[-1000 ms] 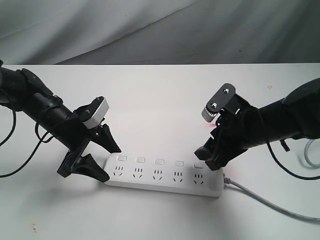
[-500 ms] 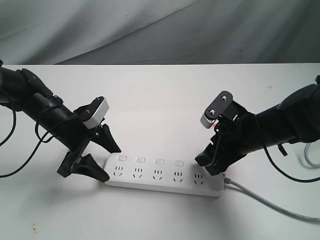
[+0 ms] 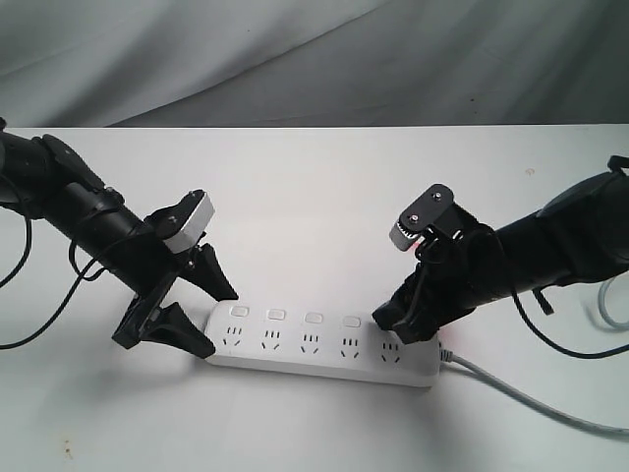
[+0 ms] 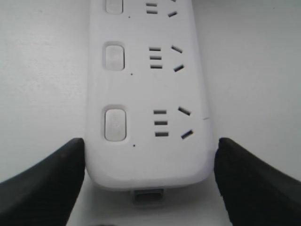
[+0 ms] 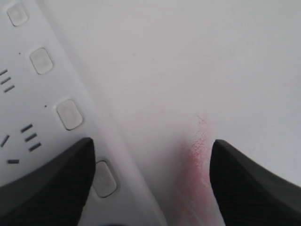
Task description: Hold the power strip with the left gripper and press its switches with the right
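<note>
The white power strip point(image 3: 324, 346) lies flat near the table's front, its cable point(image 3: 521, 398) running off to the right. My left gripper point(image 3: 218, 323) straddles its left end, and in the left wrist view the two black fingers point(image 4: 42, 186) rest against the strip's point(image 4: 146, 155) long sides. The switches point(image 3: 314, 318) form a row along the far edge. My right gripper point(image 3: 401, 329) is low over the right end, open, hiding the last switch in the exterior view. In the right wrist view one finger point(image 5: 47, 183) sits beside that switch point(image 5: 104, 178), the other over bare table.
A faint red smear point(image 5: 200, 141) marks the white table point(image 3: 314, 197) just behind the strip's right end. Black cables point(image 3: 20, 295) hang by the left arm, and a pale cable loop point(image 3: 604, 310) lies at the right edge. Grey cloth backs the table.
My right gripper has dropped and shifted left onto the strip's right end, now covering the last switch. The left gripper and the strip have not moved.
</note>
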Available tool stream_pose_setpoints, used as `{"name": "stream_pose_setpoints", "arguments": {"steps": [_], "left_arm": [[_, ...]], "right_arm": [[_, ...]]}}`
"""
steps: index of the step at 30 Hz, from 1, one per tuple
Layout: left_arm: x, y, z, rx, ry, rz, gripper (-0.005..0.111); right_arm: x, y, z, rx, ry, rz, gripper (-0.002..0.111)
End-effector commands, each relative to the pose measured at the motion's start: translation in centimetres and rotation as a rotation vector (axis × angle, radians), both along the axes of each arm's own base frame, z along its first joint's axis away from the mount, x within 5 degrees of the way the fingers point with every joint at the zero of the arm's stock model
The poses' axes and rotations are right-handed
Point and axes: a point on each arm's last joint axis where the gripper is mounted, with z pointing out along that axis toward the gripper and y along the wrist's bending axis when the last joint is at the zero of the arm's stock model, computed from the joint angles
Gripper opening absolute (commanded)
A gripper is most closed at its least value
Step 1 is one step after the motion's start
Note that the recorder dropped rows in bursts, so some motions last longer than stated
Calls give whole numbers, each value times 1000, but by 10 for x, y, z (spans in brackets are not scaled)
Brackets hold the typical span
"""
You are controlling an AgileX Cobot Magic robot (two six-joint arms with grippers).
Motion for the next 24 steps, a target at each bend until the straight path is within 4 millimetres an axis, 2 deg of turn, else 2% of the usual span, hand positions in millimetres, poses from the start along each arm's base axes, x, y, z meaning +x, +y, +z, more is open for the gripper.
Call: {"name": "stream_pose_setpoints", "arguments": {"steps": [1,20,22,24], "left_arm": [[4,1,0,14,-31,13,49],[4,1,0,14,-31,13,49],[4,1,0,14,-31,13,49],[4,1,0,14,-31,13,49]], "right_arm": [[-1,-7,-13,-105,-23,42,64],[-1,-14,-19,-179,3,22,64],[0,-12,-12,-144,-2,-22,64],[2,-10,6,-97,-44,-52,64]]}}
